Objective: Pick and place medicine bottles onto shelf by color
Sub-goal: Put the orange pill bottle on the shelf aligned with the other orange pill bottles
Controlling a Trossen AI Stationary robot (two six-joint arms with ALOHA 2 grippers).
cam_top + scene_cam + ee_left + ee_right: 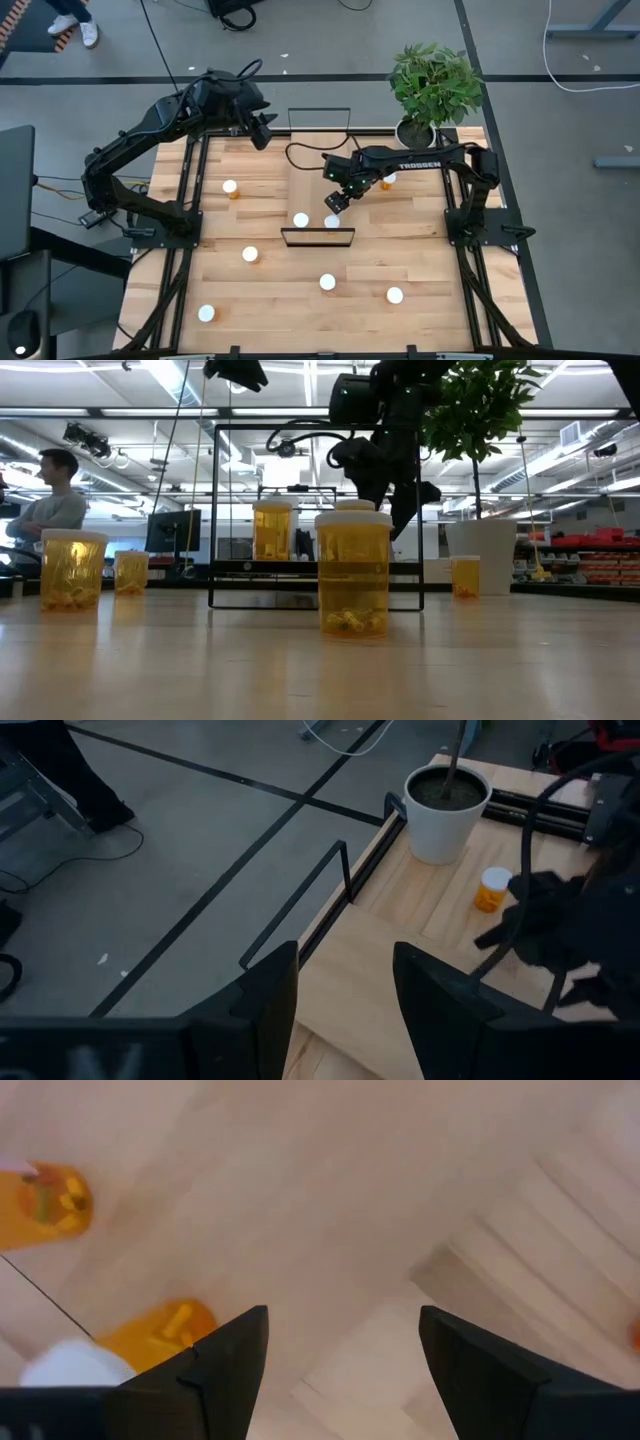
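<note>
Dark right tool (334,201) hovers open and empty over the shelf (318,190), just beside 2 medicine bottles (301,220) standing on it. Left tool (262,133) waits open at the surface's (300,310) far edge.

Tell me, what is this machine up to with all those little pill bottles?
Two robot arms are sorting medicine bottles onto a shelf in the middle of the table. The right gripper hovers open and empty over the shelf, just above one bottle standing there beside another bottle. The left gripper waits open at the table's far edge. Other bottles are scattered around the table.
</note>
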